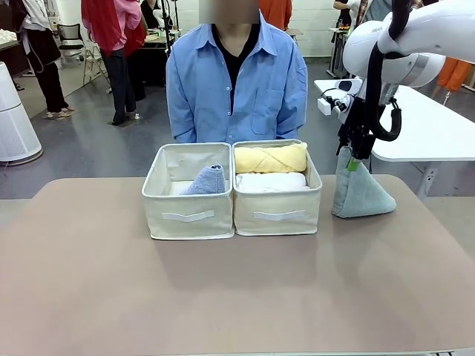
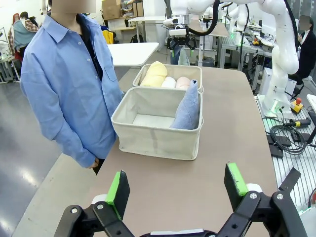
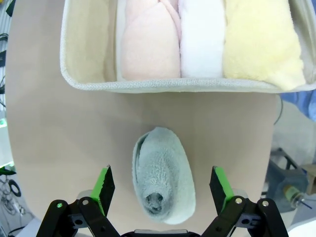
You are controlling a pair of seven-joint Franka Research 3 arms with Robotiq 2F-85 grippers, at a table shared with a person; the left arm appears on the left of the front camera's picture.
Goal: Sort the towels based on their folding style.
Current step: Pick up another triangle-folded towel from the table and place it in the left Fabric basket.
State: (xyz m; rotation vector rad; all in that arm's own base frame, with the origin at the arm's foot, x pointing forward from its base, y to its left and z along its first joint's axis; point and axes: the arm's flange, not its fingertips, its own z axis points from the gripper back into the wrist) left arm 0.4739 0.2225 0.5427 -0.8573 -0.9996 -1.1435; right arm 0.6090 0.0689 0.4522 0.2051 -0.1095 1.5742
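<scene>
A grey-green cone towel [image 1: 360,194] stands upright on the table to the right of the bins. My right gripper [image 1: 355,159] hangs over its tip. In the right wrist view its green pads stand wide on either side of the cone [image 3: 163,175] without touching it, so the right gripper [image 3: 161,173] is open. The right bin [image 1: 278,215] holds rolled towels: yellow [image 3: 261,39], white [image 3: 202,37] and pink [image 3: 150,44]. A light blue cone [image 1: 206,180] leans in the left bin [image 1: 189,215]. My left gripper [image 2: 177,180] is open over bare table with nothing between its fingers.
A person in a blue shirt [image 1: 236,81] stands at the far edge behind the bins, hands off the table. The two beige bins sit side by side mid-table. The tabletop in front of them [image 1: 223,297] is bare. A white table [image 1: 430,126] stands behind at the right.
</scene>
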